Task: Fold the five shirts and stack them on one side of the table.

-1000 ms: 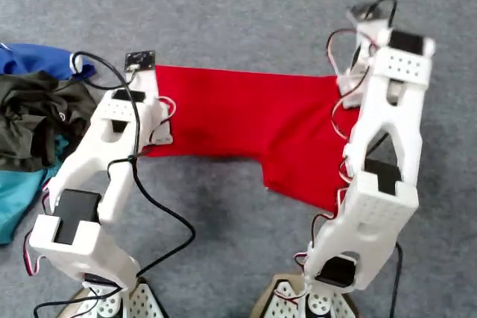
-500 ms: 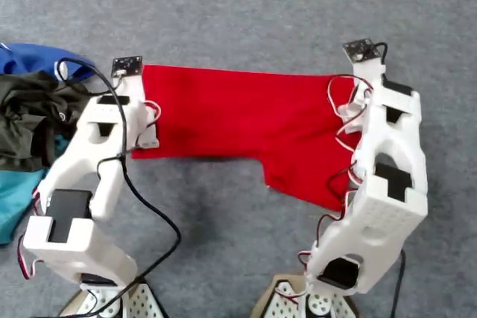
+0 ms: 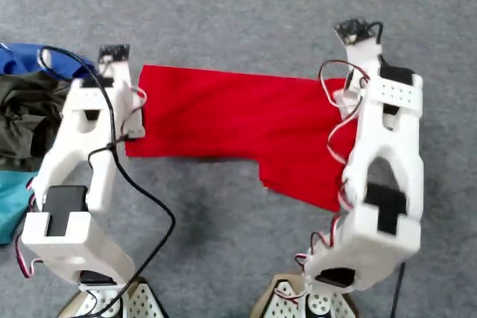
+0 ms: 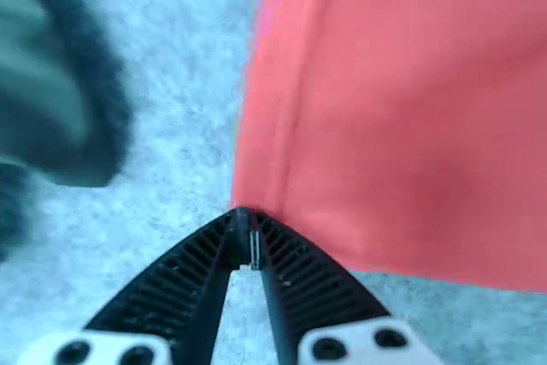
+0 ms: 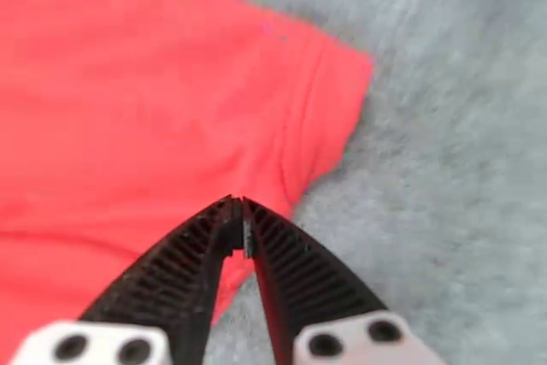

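A red shirt lies spread flat across the middle of the grey table. My left gripper is at the shirt's left edge. In the left wrist view it is shut, with its tips pinching the corner of the red shirt. My right gripper is at the shirt's right end. In the right wrist view it is shut on the red shirt, close to a sleeve hem. One sleeve points toward the front of the table.
At the left edge of the table lies a pile of unfolded shirts: a blue one, a dark olive one and a teal one. The dark cloth lies close to the left gripper. Bare grey table stretches behind and in front of the red shirt.
My left gripper has moved left, and the shirt's left edge has gone with it, pulling the cloth flatter. The right arm has shifted a little at the shirt's right end.
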Controlling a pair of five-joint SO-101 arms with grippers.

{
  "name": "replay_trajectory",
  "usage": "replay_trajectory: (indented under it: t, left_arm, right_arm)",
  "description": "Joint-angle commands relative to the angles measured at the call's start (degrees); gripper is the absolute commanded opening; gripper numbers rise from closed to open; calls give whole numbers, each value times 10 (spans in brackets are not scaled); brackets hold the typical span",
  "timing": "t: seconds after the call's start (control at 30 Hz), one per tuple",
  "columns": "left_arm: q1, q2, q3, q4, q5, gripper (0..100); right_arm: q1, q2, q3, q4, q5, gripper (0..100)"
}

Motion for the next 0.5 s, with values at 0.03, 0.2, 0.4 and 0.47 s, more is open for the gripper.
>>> replay_trajectory:
  t: [0.03,0.2,0.4,0.47]
  left_arm:
    - [3,2,-140,47,2,20]
    - [61,27,-178,-33,2,20]
    - [79,131,-185,-187,39,20]
    - [72,162,-205,-196,46,20]
  right_arm:
    - [-17,-133,15,20,13,5]
    - [-19,-145,57,-25,13,5]
    - [-18,-76,72,-139,-7,5]
    - [-15,-47,61,-158,-11,5]
